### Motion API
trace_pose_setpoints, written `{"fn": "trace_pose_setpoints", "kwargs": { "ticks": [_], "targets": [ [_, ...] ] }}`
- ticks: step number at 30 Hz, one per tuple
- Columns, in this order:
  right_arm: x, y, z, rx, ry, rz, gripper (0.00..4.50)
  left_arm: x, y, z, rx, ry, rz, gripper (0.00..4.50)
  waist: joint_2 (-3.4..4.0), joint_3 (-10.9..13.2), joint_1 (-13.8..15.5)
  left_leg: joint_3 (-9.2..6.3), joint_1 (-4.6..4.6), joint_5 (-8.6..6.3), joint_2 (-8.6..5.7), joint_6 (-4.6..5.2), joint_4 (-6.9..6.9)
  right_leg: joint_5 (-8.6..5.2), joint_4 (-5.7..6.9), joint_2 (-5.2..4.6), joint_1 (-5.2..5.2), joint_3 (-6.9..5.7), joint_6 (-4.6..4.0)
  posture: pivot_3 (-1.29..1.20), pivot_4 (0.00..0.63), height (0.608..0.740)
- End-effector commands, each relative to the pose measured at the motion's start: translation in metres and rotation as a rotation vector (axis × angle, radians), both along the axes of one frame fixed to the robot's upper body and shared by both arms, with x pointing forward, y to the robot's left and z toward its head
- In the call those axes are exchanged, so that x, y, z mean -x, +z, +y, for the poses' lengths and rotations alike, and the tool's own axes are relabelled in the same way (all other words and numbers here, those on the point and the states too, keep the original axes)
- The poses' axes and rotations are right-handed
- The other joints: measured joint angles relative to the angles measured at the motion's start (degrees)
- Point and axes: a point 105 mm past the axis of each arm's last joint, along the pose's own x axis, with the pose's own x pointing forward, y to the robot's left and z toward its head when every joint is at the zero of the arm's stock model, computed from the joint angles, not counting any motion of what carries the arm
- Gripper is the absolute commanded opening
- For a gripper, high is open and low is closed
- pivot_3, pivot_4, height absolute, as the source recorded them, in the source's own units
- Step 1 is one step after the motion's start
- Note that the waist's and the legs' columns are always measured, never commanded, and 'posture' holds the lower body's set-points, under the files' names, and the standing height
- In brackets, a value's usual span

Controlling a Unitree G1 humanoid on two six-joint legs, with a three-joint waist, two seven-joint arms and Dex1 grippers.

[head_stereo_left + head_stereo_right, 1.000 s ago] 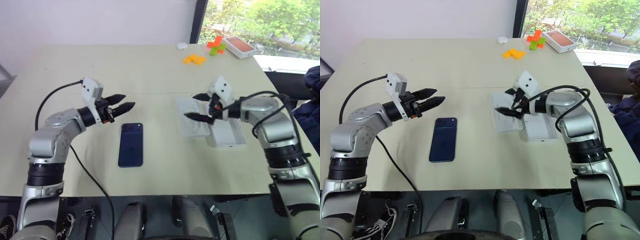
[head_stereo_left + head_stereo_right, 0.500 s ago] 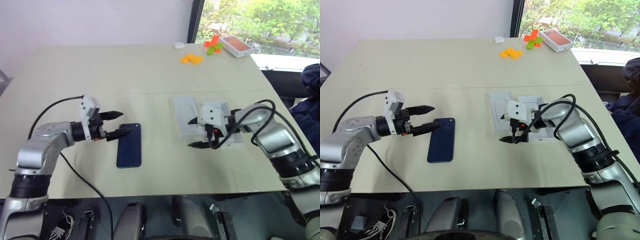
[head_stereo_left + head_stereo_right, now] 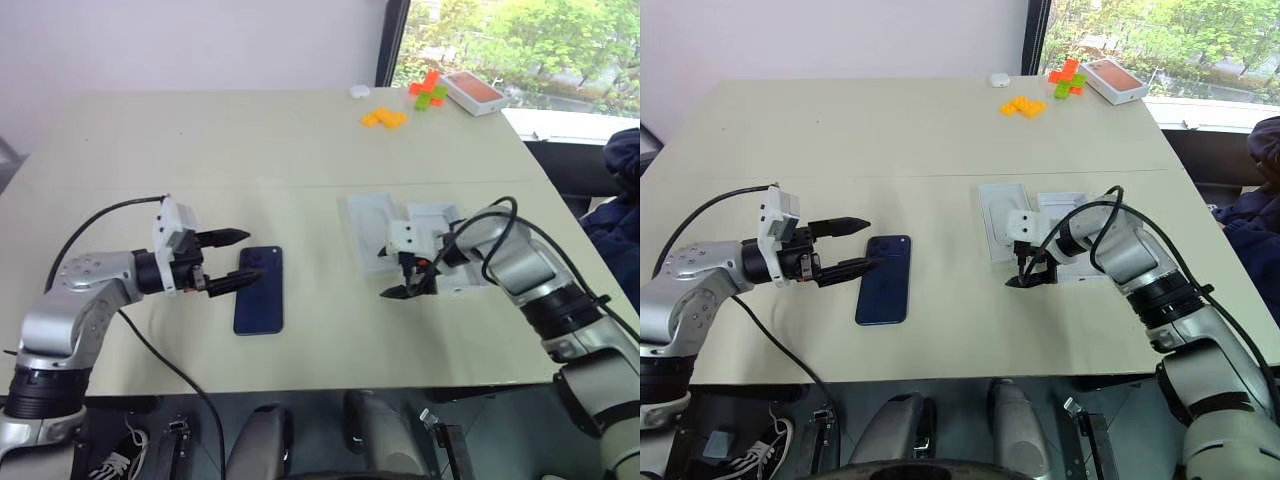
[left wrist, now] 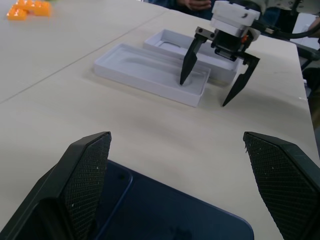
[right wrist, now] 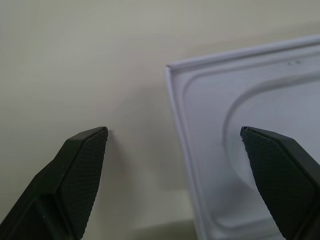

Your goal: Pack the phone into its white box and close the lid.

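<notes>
Lowered arms; one phone (image 3: 259, 302), seemingly two trays.

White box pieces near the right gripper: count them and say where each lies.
2: the flat white insert on the phone's side, and another white tray beside it, partly behind the right gripper. More may be hidden.

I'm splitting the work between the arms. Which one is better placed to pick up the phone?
Probably the left. The left gripper is open right at the phone, one finger over its near corner. The right gripper is open too, but across the table by the white tray.
</notes>
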Motion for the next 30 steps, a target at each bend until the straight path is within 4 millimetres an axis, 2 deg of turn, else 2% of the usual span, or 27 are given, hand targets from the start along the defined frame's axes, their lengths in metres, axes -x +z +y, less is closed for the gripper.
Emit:
{"fn": "trace_pose_setpoints", "kwargs": {
  "ticks": [1, 4, 8, 14, 20, 25, 29, 30],
  "targets": [
    [-0.004, 0.009, 0.001, 0.001, 0.000, -0.022, 4.50, 0.002, 0.010, -0.002, 0.015, 0.000, -0.040, 4.46, 0.00, 0.0, 0.0, 0.00, 0.00, 0.00, 0.00, 0.00, 0.00, 0.00, 0.00, 0.00, 0.00, -0.01, 0.00, 0.00, 0.150, 0.740],
    [-0.004, 0.008, 0.001, 0.001, -0.001, -0.025, 3.69, 0.001, 0.010, -0.004, 0.016, 0.000, -0.044, 4.50, 0.00, 0.0, 0.0, 0.01, -0.01, 0.00, 0.00, 0.00, 0.00, 0.00, 0.00, 0.00, 0.00, 0.00, 0.00, 0.00, 0.150, 0.740],
    [-0.003, 0.007, 0.002, 0.005, 0.006, -0.031, 1.75, 0.000, 0.012, -0.005, 0.015, -0.001, -0.049, 4.50, 0.00, 0.0, 0.0, 0.01, 0.00, 0.00, 0.00, 0.00, 0.00, 0.00, 0.00, 0.00, 0.00, 0.00, 0.00, 0.00, 0.150, 0.740],
    [-0.001, 0.004, 0.002, 0.013, 0.021, -0.049, 1.75, -0.002, 0.013, -0.007, 0.014, -0.003, -0.050, 4.50, 0.00, 0.0, 0.0, 0.01, 0.00, 0.00, 0.00, 0.00, 0.00, 0.00, 0.00, 0.00, 0.00, 0.00, 0.01, 0.00, 0.150, 0.740],
    [0.009, 0.014, 0.016, -0.072, 0.053, -0.038, 1.75, -0.002, 0.013, -0.006, 0.010, -0.001, -0.051, 4.50, 0.00, 0.0, 0.0, 0.00, 0.00, 0.00, 0.01, 0.00, 0.00, 0.00, 0.01, 0.01, 0.00, 0.00, 0.01, 0.00, 0.150, 0.740],
    [0.011, 0.008, 0.014, -0.047, 0.045, -0.043, 1.75, -0.004, 0.014, -0.005, 0.011, 0.007, -0.053, 4.50, 0.00, 0.0, 0.0, 0.00, 0.00, 0.00, 0.01, 0.00, 0.00, 0.00, 0.00, 0.01, 0.00, 0.00, 0.01, 0.00, 0.150, 0.740],
    [0.005, 0.002, 0.004, 0.013, 0.026, -0.071, 0.58, -0.005, 0.015, -0.006, 0.015, 0.007, -0.056, 4.50, 0.00, 0.0, 0.0, 0.00, 0.00, 0.00, 0.00, 0.00, 0.00, 0.00, 0.00, 0.01, 0.00, 0.00, 0.01, 0.00, 0.150, 0.740],
    [0.004, 0.002, 0.003, 0.024, 0.026, -0.082, 0.58, -0.005, 0.015, -0.006, 0.016, 0.008, -0.057, 4.50, 0.00, 0.0, 0.0, 0.00, 0.00, 0.00, 0.01, 0.00, 0.00, 0.00, 0.00, 0.01, 0.01, 0.00, 0.01, 0.00, 0.150, 0.740]
  ]
}}
